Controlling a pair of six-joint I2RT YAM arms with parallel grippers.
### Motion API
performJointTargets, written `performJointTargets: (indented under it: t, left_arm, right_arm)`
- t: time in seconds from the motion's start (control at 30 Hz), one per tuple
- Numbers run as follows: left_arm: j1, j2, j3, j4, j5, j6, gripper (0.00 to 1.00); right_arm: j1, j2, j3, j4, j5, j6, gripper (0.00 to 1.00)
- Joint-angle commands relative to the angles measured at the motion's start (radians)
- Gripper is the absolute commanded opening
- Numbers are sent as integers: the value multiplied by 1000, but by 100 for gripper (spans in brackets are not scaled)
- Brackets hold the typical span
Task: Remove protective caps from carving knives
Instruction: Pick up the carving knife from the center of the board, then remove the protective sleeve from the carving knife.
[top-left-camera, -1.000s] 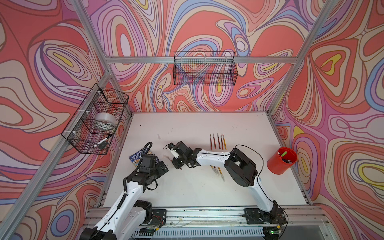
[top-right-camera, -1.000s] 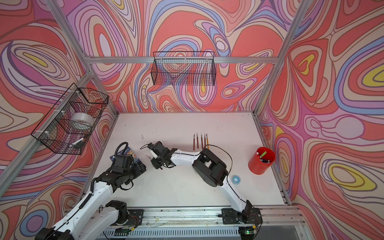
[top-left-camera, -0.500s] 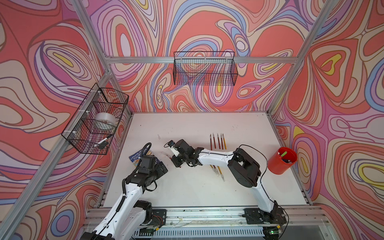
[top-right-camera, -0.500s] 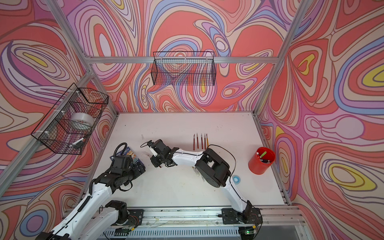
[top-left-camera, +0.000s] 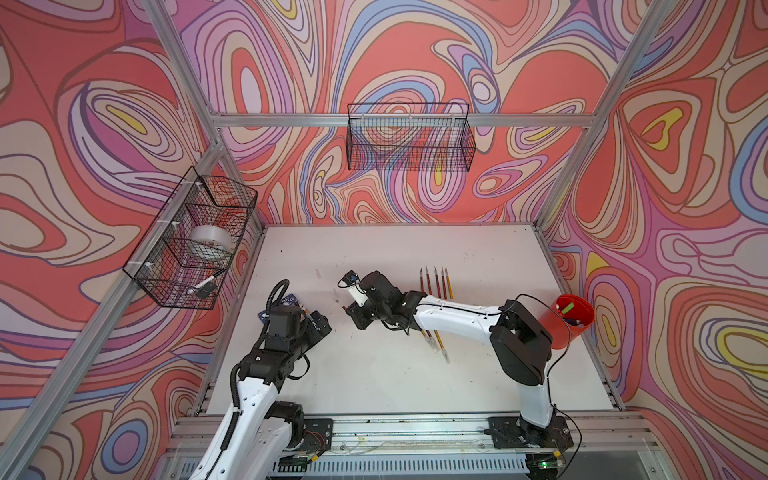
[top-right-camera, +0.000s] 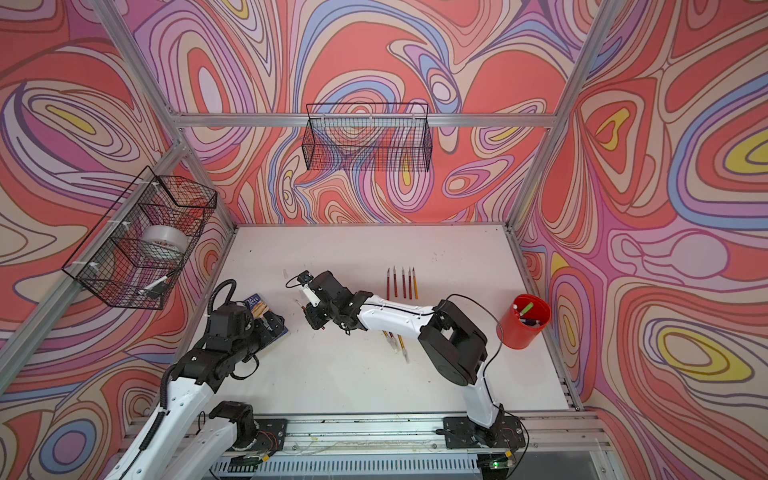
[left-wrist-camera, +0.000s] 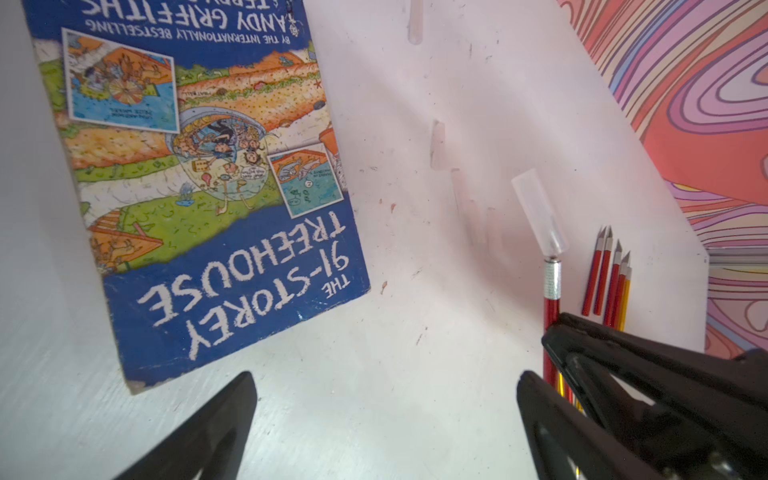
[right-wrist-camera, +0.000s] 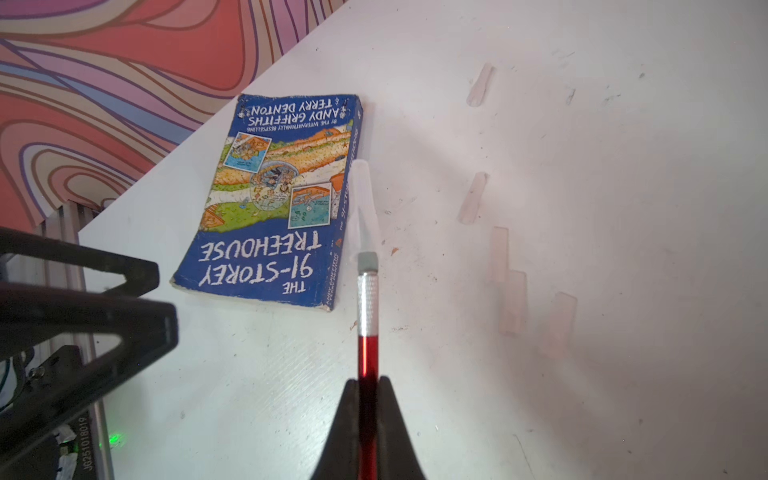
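My right gripper (right-wrist-camera: 368, 384) is shut on a red carving knife (right-wrist-camera: 368, 349) with a silver collar, held above the table left of centre. A translucent protective cap (right-wrist-camera: 365, 208) sits over its blade. My left gripper (left-wrist-camera: 386, 376) is open with nothing between its fingers, just beside the held knife (left-wrist-camera: 552, 291) and its cap (left-wrist-camera: 538, 216). In both top views the two grippers (top-left-camera: 318, 326) (top-left-camera: 353, 311) face each other a short gap apart. Several loose caps (right-wrist-camera: 498, 253) lie on the table. Several uncapped knives (top-left-camera: 435, 284) lie in a row; more knives (top-left-camera: 436, 340) lie under the right arm.
A blue paperback book (left-wrist-camera: 199, 187) lies flat by the left gripper, near the table's left edge. A red cup (top-left-camera: 567, 320) with pens stands at the right edge. A wire basket (top-left-camera: 195, 237) with a tape roll hangs on the left wall, another basket (top-left-camera: 409, 139) on the back wall.
The left gripper's jaws have spread a little wider. The right arm's elbow has swung to the right while its gripper has lifted the knife higher above the table.
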Motion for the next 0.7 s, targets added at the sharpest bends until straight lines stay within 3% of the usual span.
performJointTargets:
  t: [0.0,0.17,0.3,0.4,0.67]
  left_arm:
    - [21,18,33,73,86,-49,100]
    - [63,98,22,211,284,-121,100]
    - [72,135,-70,471,441,-246,100]
    - [72,136,-100,549,470,-286,100]
    - [72,146,-83,540,469,-277,100]
  right_arm:
    - [-6,-60,-46,5,20,0,0]
    - [-6,-120,-98,3,25,4,0]
    - [-5,-147,-118,1,27,5,0]
    - [-5,-154,-124,4,28,4,0]
    - [-5,-158,-118,5,0,16,0]
